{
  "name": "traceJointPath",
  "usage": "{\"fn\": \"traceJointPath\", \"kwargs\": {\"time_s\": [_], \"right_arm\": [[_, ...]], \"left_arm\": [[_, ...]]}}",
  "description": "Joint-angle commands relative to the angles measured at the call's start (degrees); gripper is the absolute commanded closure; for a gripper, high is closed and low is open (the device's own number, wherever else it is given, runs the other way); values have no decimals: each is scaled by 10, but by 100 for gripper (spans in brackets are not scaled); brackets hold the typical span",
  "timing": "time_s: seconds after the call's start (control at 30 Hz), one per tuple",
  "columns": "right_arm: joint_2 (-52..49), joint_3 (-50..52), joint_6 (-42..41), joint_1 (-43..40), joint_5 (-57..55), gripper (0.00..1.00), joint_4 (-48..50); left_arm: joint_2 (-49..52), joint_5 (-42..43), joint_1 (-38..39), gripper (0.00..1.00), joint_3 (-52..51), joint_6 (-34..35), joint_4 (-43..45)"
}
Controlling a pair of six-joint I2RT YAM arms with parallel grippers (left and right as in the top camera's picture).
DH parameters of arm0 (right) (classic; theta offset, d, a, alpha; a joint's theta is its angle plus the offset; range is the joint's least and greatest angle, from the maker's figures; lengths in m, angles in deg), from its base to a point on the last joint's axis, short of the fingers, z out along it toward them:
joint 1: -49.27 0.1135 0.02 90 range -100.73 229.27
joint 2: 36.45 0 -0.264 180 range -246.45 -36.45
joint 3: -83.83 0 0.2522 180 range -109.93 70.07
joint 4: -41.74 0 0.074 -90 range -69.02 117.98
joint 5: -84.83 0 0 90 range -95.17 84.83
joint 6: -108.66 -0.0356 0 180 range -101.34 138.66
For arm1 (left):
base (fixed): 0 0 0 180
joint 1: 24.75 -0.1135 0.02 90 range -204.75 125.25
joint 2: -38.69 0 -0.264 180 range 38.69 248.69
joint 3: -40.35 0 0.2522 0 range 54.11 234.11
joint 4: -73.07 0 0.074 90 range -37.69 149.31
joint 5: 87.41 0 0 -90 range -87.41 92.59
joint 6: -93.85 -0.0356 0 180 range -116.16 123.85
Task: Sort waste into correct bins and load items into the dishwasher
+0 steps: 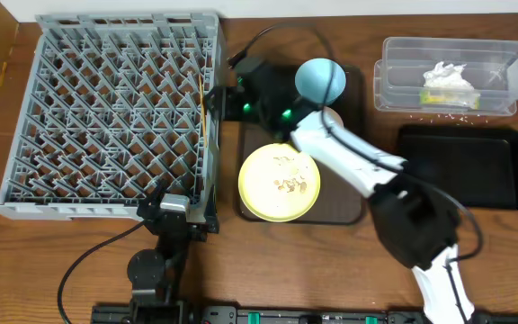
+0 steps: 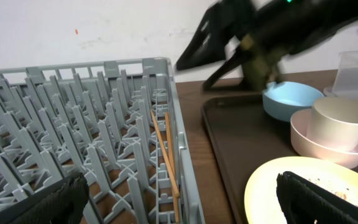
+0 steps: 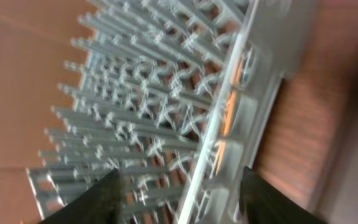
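Two chopsticks lie inside the grey rack, flat along its right wall. Right gripper sits just right of that wall, jaws apart, nothing in them. Left gripper at the rack's near right corner, spread wide, empty. Yellow-green plate with crumbs sits on the brown tray, right of the rack

You're seeing a grey lattice rack at nine o'clock, tan chopsticks in it, light blue bowl at twelve, yellow-green plate speckled with beige crumbs dead centre on the brown tray, black tray at three, white napkin in the clear tub at two
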Motion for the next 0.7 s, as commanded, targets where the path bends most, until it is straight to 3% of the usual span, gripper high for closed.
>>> {"fn": "traceJointPath", "kwargs": {"time_s": [0.0,0.13,0.4,0.67], "right_arm": [[125,-5,104,-63,-2,24,-115],[198,-5,131,-135,-2,1,-245],[300,-5,130,-287,-3,1,-432],[314,-5,131,-395,-54,1,-544]], "left_arm": [[-4,14,2,2,-13,-6,-14],[-4,14,2,2,-13,-6,-14],[-4,14,2,2,-13,-6,-14],[-4,14,2,2,-13,-6,-14]]}}
